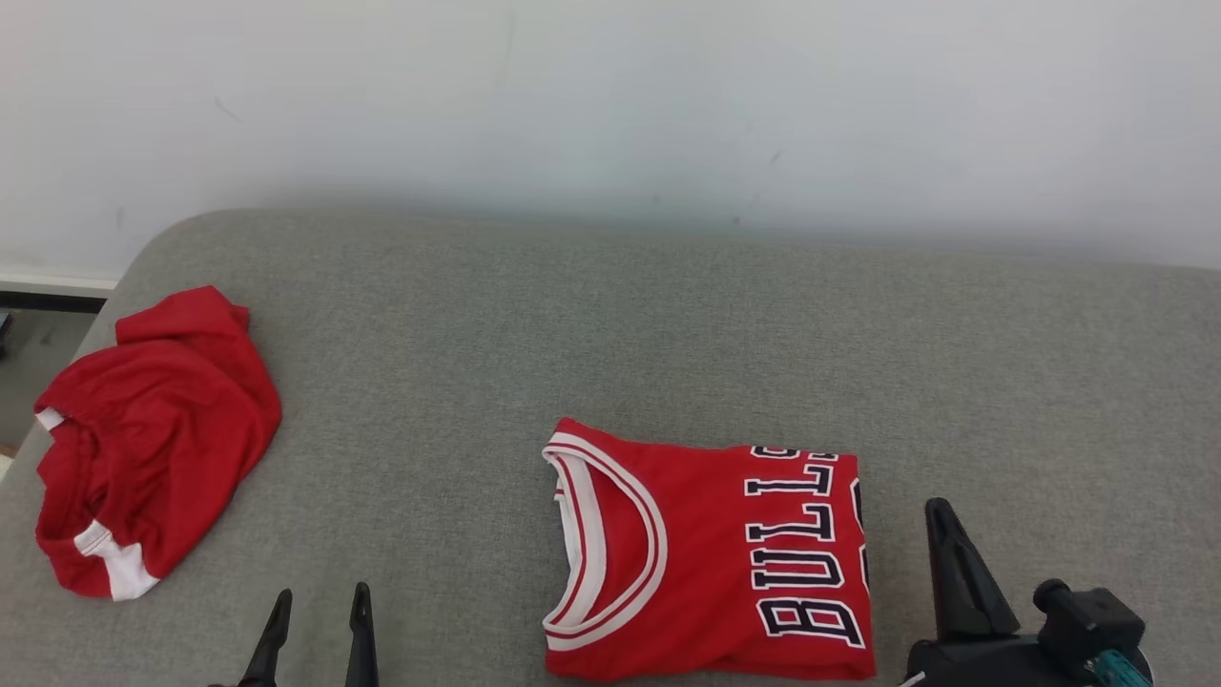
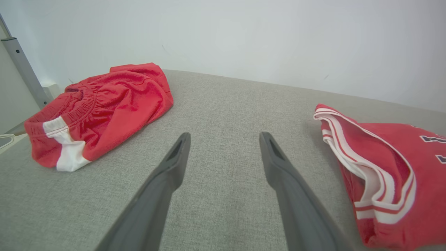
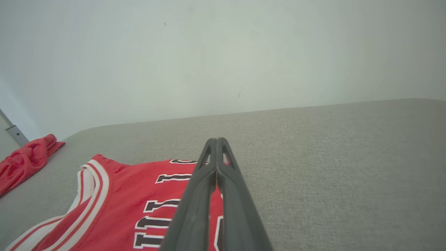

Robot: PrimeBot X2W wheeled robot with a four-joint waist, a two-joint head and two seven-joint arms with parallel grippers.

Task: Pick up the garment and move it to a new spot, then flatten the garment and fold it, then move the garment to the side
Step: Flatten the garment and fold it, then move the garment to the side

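Observation:
A red jersey (image 1: 706,563) with white trim and dark lettering lies folded into a neat rectangle on the grey cushion, near its front edge. My left gripper (image 1: 320,593) stands open to the left of it, over bare fabric, holding nothing. In the left wrist view the open left gripper (image 2: 225,136) points between the jersey (image 2: 390,146) and the crumpled shorts. My right gripper (image 1: 938,508) is shut and empty, just right of the jersey's lettered edge. In the right wrist view the shut gripper (image 3: 216,140) hovers above that edge of the jersey (image 3: 129,195).
A crumpled pair of red shorts (image 1: 157,439) (image 2: 111,101) (image 3: 24,164) with white bands lies at the cushion's left end. The grey cushion (image 1: 668,334) runs wide behind and to the right, against a white wall. A metal post (image 2: 21,59) stands past the left edge.

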